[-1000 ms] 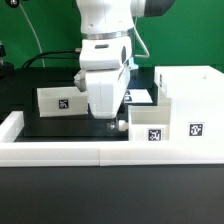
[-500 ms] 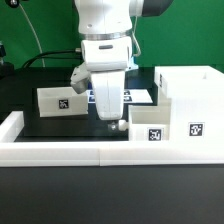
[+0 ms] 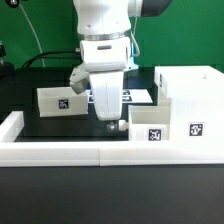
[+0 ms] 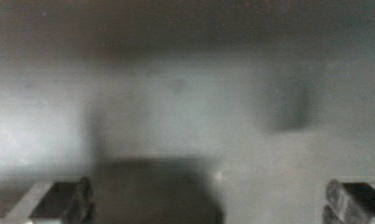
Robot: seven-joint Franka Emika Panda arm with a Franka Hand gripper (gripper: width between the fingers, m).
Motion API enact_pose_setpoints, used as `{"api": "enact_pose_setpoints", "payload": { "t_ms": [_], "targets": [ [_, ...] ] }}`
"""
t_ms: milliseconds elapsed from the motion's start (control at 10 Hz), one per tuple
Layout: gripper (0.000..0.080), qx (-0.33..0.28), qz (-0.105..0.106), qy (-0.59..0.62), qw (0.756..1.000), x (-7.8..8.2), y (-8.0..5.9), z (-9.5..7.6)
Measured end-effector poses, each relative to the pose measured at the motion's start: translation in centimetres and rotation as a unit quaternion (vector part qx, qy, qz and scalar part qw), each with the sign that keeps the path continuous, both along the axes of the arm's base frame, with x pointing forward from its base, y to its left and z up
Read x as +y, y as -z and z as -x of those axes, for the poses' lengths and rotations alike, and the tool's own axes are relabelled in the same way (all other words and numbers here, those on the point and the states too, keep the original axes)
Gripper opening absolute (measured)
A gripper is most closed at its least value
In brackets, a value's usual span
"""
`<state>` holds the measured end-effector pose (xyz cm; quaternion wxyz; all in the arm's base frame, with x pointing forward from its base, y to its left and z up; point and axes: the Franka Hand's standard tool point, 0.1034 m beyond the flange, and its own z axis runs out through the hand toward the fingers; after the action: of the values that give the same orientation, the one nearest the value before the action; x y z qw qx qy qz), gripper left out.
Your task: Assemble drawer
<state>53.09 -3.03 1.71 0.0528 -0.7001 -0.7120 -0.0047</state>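
Note:
The large white housing (image 3: 192,92) stands at the exterior view's right, with a square marker on its front. One small white tray (image 3: 150,122) sits against its left front corner. The second small tray (image 3: 57,100) stands apart at the left. My gripper (image 3: 113,122) hangs low over the black table just left of the nearer tray, its fingertips close to the tray's wall. In the wrist view the gripper (image 4: 205,203) is open. Both fingers (image 4: 59,200) sit far apart at the picture's edges, with only a blurred pale surface and a dark shadow between them.
The marker board (image 3: 137,97) lies flat behind the gripper. A long white border rail (image 3: 100,150) runs along the front and another rail (image 3: 10,125) turns up the left side. Black cables hang at the back left.
The gripper has barely moved. The trays and housing have not moved.

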Motion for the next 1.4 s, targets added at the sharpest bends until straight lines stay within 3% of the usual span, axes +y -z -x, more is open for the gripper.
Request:
{"api": "enact_pose_setpoints", "payload": {
  "t_ms": [300,800,1200,1400],
  "targets": [
    [0.0649,-0.001,0.008,0.009,1.0,0.9,-0.2,-0.3],
    [0.0649,-0.007,0.004,0.034,0.999,5.4,0.3,-0.3],
    [0.0649,-0.001,0.007,0.059,0.998,5.3,0.5,0.0],
    [0.0649,0.005,0.015,0.075,0.997,2.3,0.1,1.6]
  ]
}}
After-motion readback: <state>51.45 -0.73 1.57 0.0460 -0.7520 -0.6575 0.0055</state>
